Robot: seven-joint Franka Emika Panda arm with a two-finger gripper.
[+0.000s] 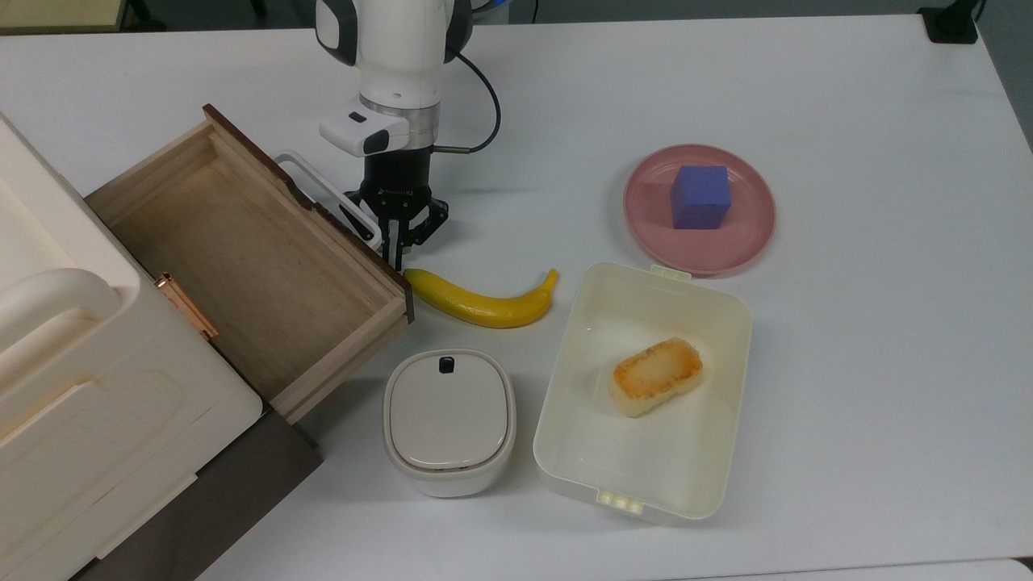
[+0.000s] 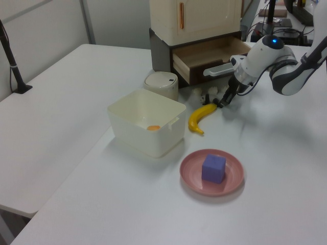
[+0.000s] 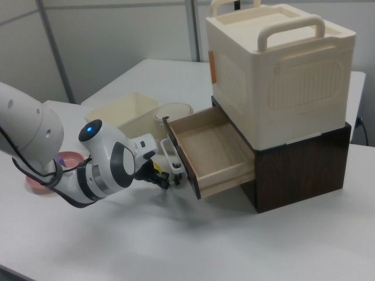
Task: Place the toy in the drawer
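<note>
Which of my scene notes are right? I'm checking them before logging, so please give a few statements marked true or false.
1. The drawer stands open. True.
2. The banana lies in the drawer. False: it lies on the table, between the drawer and the tub.
3. The cube sits on the plate. True.
4. The tub is empty. False: it holds a toasted bread piece.

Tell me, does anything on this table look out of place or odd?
The banana lies loose on the bare table, one end close to the front corner of the open drawer and to the gripper. Nothing looks spilled or broken.
</note>
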